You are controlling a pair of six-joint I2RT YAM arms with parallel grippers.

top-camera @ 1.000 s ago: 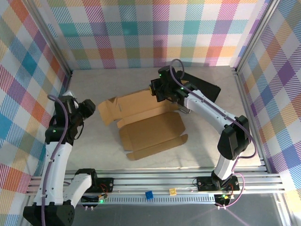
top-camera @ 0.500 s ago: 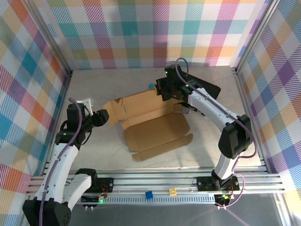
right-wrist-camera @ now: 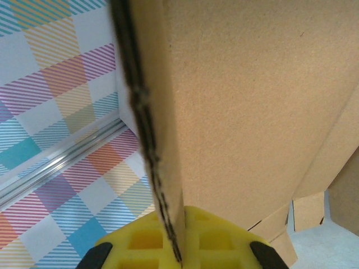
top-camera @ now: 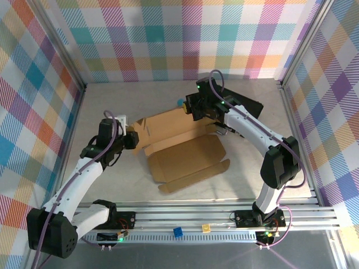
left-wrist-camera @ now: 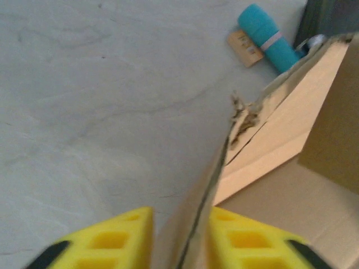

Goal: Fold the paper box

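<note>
Left gripper [left-wrist-camera: 179, 238] is closing on, and right gripper [right-wrist-camera: 175, 230] is pinching, flap edges of the paper box [top-camera: 185, 159] — light, stiff, probably tearing easily.

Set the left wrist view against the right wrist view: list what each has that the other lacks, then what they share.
Left wrist: a teal tube with a tan tag on the grey table, and a torn spot on the box flap. Right wrist: the plaid wall and a metal rail. Shared: brown box cardboard seen edge-on between yellow fingers, at the left gripper and the right gripper.
</note>
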